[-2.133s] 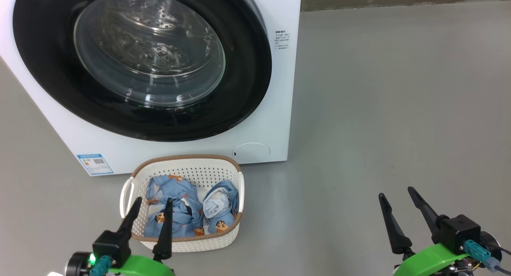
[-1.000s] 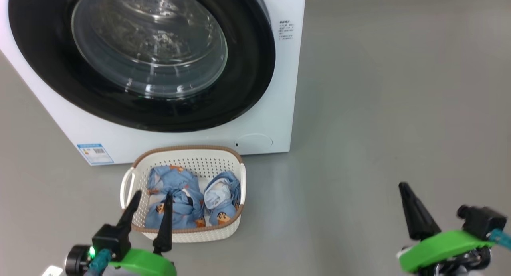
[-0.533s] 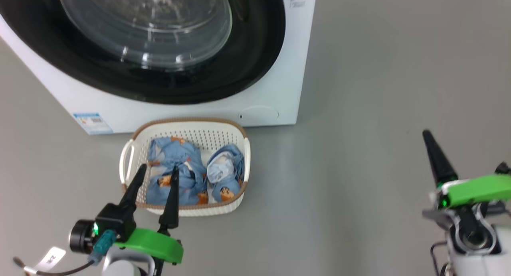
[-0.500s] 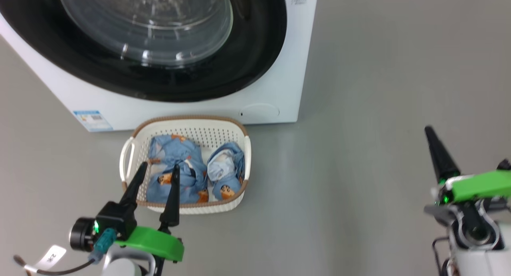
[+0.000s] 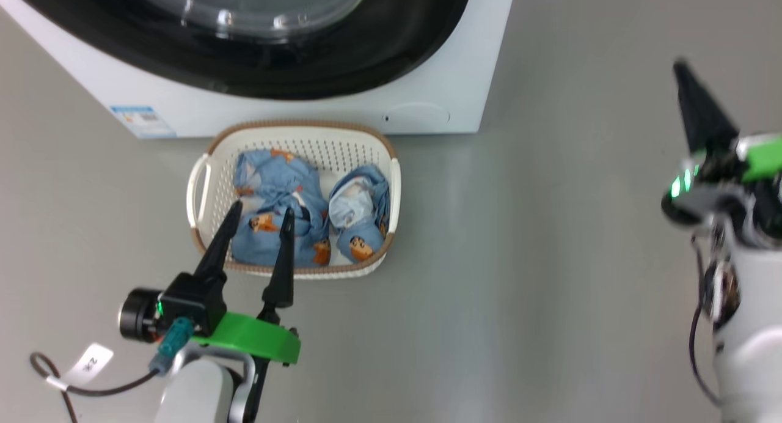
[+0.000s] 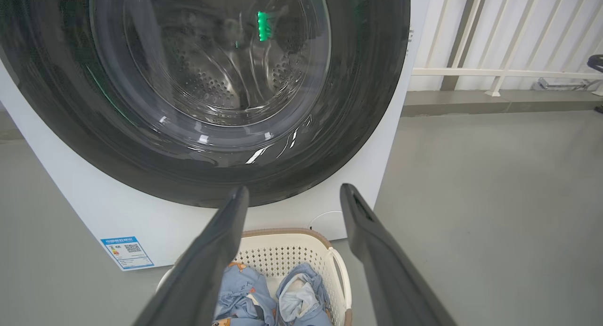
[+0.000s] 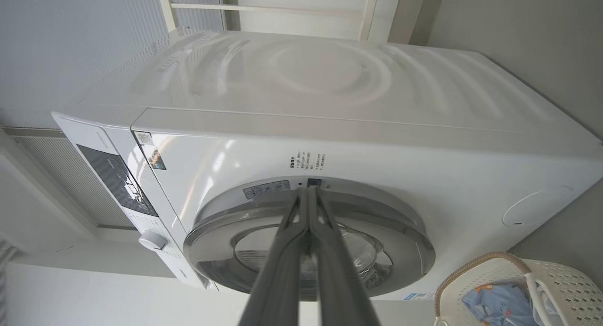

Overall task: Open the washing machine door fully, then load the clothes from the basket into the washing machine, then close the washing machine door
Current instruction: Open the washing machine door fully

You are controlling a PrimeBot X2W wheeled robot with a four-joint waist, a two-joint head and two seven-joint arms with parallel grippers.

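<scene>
Door (image 5: 391,56) shut; we judge opening comes first: right gripper (image 7: 308,189), fingers together, must hook its edge; left gripper (image 5: 261,210) hangs spread.

In the head view, the basket (image 5: 317,151) stands on the floor (image 5: 550,258) just at 6 o'clock of the washing machine (image 5: 342,108), with the washing machine door (image 5: 366,68) in the machine's front, the clothes (image 5: 269,184) in the basket, the left gripper (image 5: 261,208) at the basket's 7 o'clock edge, and the right gripper (image 5: 683,68) well apart at 3 o'clock.
</scene>
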